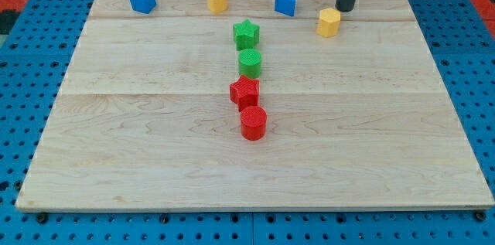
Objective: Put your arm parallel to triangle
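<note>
Camera view — my tip [345, 9] upright, beside yellow block [329, 22].

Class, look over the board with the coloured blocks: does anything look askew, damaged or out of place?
Nothing stands out. All eight blocks sit flat on the wooden board, none tipped or broken. My tip rests at the view's top right, just above the yellow hexagon block and right of the blue triangle block.
</note>
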